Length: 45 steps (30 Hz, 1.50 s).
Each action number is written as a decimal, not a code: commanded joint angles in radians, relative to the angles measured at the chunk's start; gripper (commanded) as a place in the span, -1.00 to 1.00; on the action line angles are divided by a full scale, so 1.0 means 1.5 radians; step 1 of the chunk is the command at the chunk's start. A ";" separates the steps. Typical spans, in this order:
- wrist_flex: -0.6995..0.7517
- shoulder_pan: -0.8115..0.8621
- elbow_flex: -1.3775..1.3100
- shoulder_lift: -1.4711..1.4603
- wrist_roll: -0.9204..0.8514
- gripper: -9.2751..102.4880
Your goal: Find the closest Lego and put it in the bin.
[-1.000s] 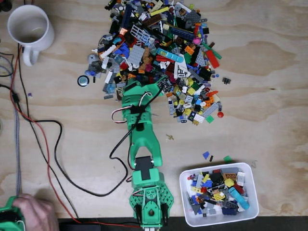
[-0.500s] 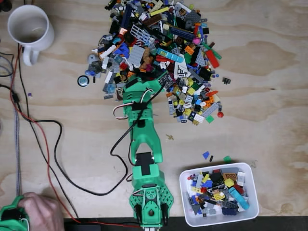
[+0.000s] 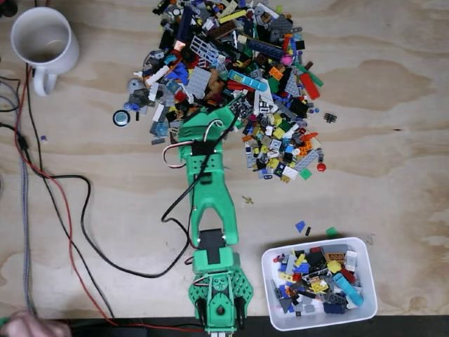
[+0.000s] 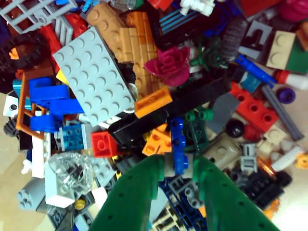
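Moved: the gripper has lifted a little from the Lego pile [image 3: 231, 77].
Fingers [image 4: 179, 166]: closed on a blue Lego piece [image 4: 177, 147].
Bin [image 3: 272, 298]: well behind them.

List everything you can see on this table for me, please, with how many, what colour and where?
Lego pile: one big heap, many colours, top centre of the fixed view; a grey studded plate stands out in the wrist view.
Bin: one, white, bottom right, partly filled with mixed Lego.
Loose pieces: a few, blue, black and green, just above the bin.
Mug: one, white, top left.
Round disc: one, black and pale, left of the pile.
Cables: several, black and red, left side.
Table: one, light plywood.
Hand: one, bottom left corner.
Arm: one, green, centre.
Gripper: one, green, jaws around a blue piece at the pile's edge.
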 commanded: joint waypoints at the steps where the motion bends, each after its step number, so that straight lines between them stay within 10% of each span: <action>1: 0.247 0.010 -0.127 0.188 -0.022 -0.84; 18: 0.676 0.554 -0.136 0.449 -0.228 -0.84; 33: 0.663 1.036 0.033 0.557 -0.574 -0.84; 45: 0.583 1.063 0.097 0.563 -0.582 -0.40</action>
